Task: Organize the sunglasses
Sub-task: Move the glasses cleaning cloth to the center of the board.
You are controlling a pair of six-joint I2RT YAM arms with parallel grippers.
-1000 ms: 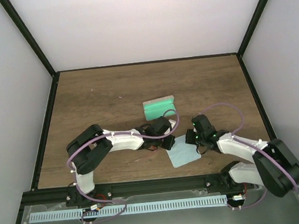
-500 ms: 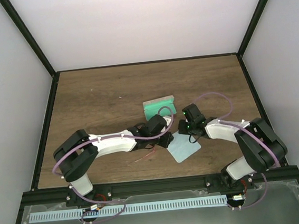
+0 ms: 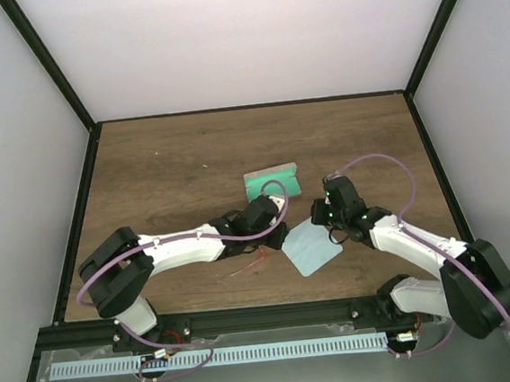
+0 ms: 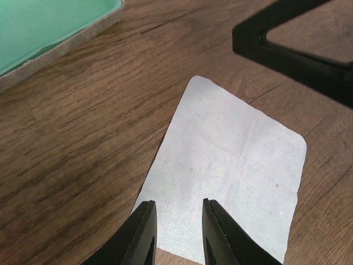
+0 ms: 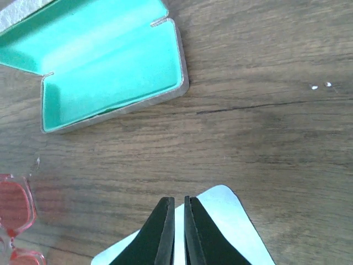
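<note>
Sunglasses (image 3: 250, 265) lie flat on the bare wood of the table (image 3: 162, 164) toward its near edge, held by neither arm. The overhead view shows only thin red lines, so I cannot tell whether the arms are folded. The right wrist view catches parts of both reddish lenses at its lower left corner. Just right of them is the pale blue cloth (image 3: 313, 247), apart from the frame. Further back, the grey case (image 5: 110, 61) sits open, its green lining showing and nothing inside. The left gripper (image 4: 178, 202) hangs over the left corner of the cloth with its jaws partly apart and nothing between them. The right gripper (image 5: 177, 200) hangs over the far corner of the cloth, toward the case, with its jaws drawn almost together, only a slit left and nothing in it. Progress, as I judge it: case opened, cloth laid out, glasses not yet picked up or put away. Left to do: get the glasses into the case, likely the cloth too, and close the lid. No brand, label or writing is readable on anything.
</note>
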